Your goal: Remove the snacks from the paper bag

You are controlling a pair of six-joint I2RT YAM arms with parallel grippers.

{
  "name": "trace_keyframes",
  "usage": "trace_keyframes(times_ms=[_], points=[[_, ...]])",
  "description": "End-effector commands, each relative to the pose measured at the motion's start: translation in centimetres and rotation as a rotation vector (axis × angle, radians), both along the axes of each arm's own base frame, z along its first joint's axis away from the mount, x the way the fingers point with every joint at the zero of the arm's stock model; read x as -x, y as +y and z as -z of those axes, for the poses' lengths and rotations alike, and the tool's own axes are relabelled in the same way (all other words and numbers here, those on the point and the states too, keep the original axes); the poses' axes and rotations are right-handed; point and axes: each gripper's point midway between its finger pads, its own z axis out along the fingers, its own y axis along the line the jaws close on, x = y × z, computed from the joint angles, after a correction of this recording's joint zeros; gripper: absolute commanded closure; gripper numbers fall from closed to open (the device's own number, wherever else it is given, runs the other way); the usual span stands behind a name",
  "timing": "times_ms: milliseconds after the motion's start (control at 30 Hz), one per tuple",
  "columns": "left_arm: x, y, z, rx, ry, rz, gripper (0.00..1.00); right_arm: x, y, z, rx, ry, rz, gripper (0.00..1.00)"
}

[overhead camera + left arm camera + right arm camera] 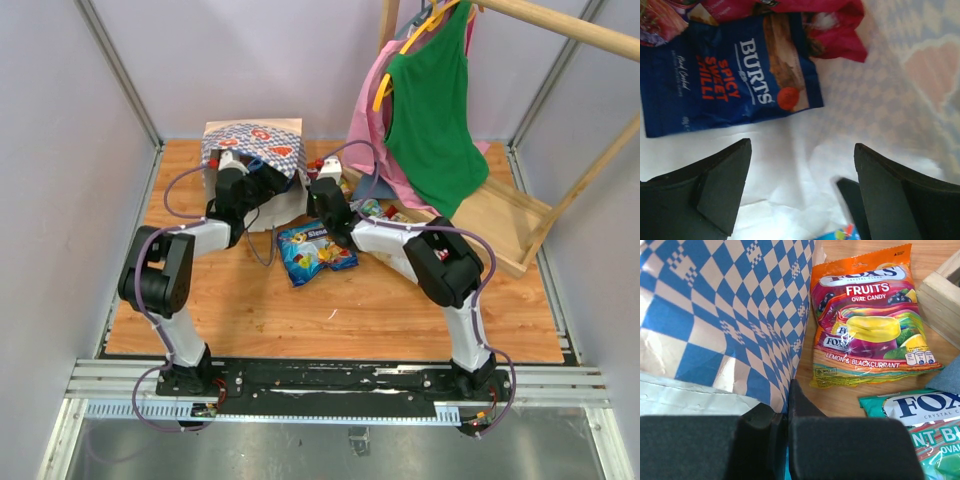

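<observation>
The paper bag (255, 145) lies on its side at the back of the table, mouth toward the arms. My left gripper (252, 197) reaches into the mouth; in the left wrist view it (802, 150) is open and empty over the bag's white inner wall (790, 165). Ahead of it inside lie a blue Burts packet (730, 80) and a magenta packet (830, 30). My right gripper (320, 192) is shut on the bag's checked edge (789, 390). A blue packet (315, 250) lies on the table. An orange Fox's packet (865, 325) and a green one (920, 425) lie right of the bag.
A wooden rack base (500, 215) stands at the right with green (432, 120) and pink (368, 110) garments hanging over it. A grey-blue cloth corner (947, 380) shows by the packets. A dark finger (851, 202) shows inside the bag at lower right.
</observation>
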Motion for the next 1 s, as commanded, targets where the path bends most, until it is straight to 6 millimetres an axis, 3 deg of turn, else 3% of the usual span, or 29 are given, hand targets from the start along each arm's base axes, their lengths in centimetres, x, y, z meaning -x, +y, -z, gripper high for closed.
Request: trace_keyframes(times_ms=[0,133,300,700,867,967], points=[[-1.3,1.7,4.0,-0.285,0.068,-0.026,0.12,0.0,-1.0,-0.9,-0.026,0.012,-0.006,0.99],[-1.9,3.7,6.4,-0.406,0.161,-0.090,0.10,0.0,-1.0,-1.1,-0.044,0.022,-0.017,0.99],[-2.2,5.3,6.7,-0.394,0.215,-0.162,0.07,0.0,-1.0,-1.1,-0.050,0.028,-0.024,0.99],[-2.3,5.3,9.0,-0.078,0.306,-0.147,0.09,-0.1,-1.7,-0.7,-0.063,0.050,-0.022,0.99],[-3.6,5.8,9.9,-0.063,0.319,-0.196,0.11,-0.1,-2.0,-0.6,-0.066,0.057,-0.020,0.99],[-4.5,6.1,11.5,-0.083,0.353,-0.217,0.12,-0.1,-2.1,-0.5,-0.072,0.060,-0.022,0.99]])
